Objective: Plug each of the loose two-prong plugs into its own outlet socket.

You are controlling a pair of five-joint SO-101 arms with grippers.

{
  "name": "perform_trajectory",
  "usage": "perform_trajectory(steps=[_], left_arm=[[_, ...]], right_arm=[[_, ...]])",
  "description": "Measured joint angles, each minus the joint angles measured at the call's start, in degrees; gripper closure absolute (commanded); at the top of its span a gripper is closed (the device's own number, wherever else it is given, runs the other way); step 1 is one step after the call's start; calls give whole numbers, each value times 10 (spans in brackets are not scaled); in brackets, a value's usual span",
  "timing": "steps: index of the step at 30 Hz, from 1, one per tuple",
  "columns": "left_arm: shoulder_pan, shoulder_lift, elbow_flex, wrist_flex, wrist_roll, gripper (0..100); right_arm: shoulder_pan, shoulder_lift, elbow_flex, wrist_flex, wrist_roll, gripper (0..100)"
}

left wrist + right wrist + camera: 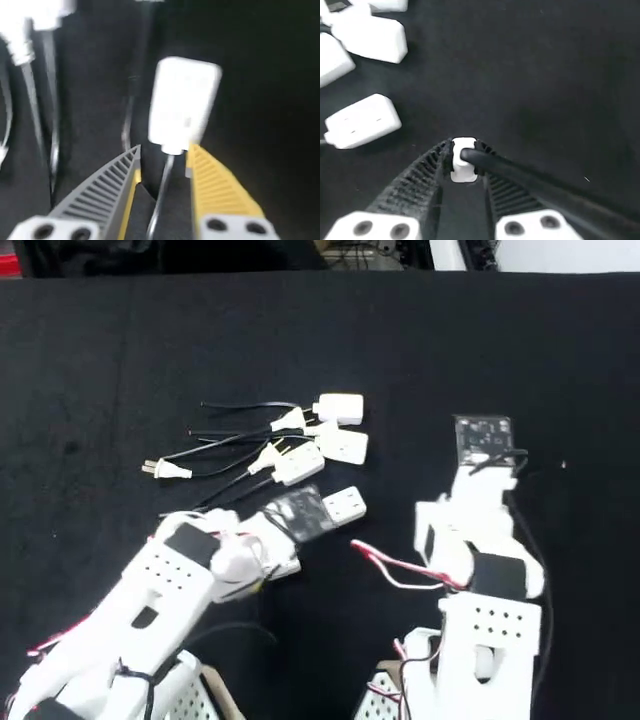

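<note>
pinching a white two-prong plug [463, 167], the right gripper [464, 146] is closed toward the bench's right edge; the left gripper [165, 148] is spread open astride the cable [161, 195] of an outlet socket [182, 102] near the middle.

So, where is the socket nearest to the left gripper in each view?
High view: the socket, lowest of the four, lies at the left gripper tips.
Left wrist view: the socket sits just ahead of the left gripper.
Right wrist view: it lies aside of the right gripper, which grips a plug.
Shared landmark: the black table.
</note>
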Motion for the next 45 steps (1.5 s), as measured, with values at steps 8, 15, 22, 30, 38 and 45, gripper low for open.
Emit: perform_trajectory(steps=[8,15,22,30,38,45], left_arm=[[38,14,-36,-23,-29,742],[21,123,-40,-83,-48,747],[18,319,-137,-85,-38,789],[24,315,-155,-82,19,920],[-10,239,-139,-86,125,915],[-40,244,-139,-86,153,912]], right_arm=[[49,0,0,6,18,987],[50,0,0,6,18,987],[50,0,0,6,18,986],[50,0,0,6,18,986],[50,0,0,6,18,986],[51,0,0,6,18,986]])
